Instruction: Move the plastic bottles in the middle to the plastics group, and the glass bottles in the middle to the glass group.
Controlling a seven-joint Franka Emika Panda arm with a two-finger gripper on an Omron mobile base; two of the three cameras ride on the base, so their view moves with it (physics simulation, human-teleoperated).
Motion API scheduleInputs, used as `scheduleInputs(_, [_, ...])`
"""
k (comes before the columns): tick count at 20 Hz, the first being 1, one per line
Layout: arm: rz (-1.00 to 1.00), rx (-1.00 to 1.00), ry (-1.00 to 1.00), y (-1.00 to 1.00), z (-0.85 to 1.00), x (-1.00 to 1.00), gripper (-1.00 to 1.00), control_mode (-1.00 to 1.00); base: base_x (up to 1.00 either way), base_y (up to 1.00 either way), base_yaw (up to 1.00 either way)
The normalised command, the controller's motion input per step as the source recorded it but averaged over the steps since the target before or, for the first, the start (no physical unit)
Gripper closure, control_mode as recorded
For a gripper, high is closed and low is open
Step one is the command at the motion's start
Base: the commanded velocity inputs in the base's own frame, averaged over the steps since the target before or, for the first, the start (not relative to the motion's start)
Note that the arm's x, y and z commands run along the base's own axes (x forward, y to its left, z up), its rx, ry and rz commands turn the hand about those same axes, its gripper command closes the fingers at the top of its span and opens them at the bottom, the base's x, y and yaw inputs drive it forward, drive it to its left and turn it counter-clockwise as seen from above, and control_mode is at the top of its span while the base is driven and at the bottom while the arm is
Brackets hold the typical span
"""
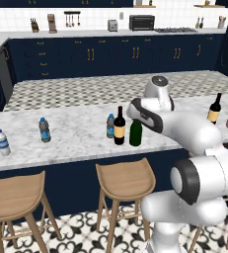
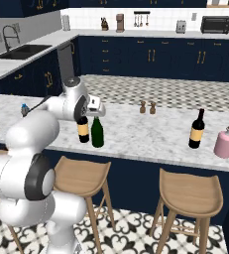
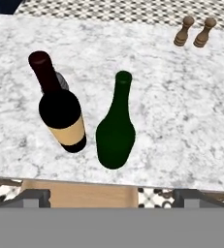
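On the marble counter (image 1: pixel 76 143), the green bottle (image 3: pixel 115 127) stands upright just right of the dark bottle (image 3: pixel 60 109). The small blue bottle (image 1: pixel 110 126) stands just behind the dark one, mostly hidden in the hand view. The gripper (image 3: pixel 111 196) hovers above and in front of the green bottle, jaws wide apart, holding nothing. Two water bottles (image 1: pixel 45 130) stand far left; another wine bottle (image 2: pixel 197 130) far right, probably beside a pink flask (image 2: pixel 225 142).

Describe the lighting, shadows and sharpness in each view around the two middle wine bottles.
Left base view: flat, even light; the green bottle and dark labelled bottle cast almost no shadow on the counter, edges slightly soft. Right base view: likewise shadowless. Hand view: sharper, faint sheen on the green glass, no glare.
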Motion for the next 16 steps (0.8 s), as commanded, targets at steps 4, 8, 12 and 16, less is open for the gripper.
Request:
scheduleInputs(4, [-0.01, 0.01, 0.0, 0.0, -0.18, 0.29, -1.0, -1.0, 0.0, 0.0, 0.0])
scheduleInputs(8, [0.0, 0.07, 0.0, 0.0, -0.29, 0.36, -1.0, -1.0, 0.0, 0.0, 0.0])
scheduleInputs(12, [0.0, 0.09, -0.01, -0.01, -0.29, 0.34, -1.0, -1.0, 0.0, 0.0, 0.0])
scheduleInputs(16, [0.0, 0.01, -0.01, -0.04, -0.05, 0.23, -1.0, -1.0, 0.0, 0.0, 0.0])
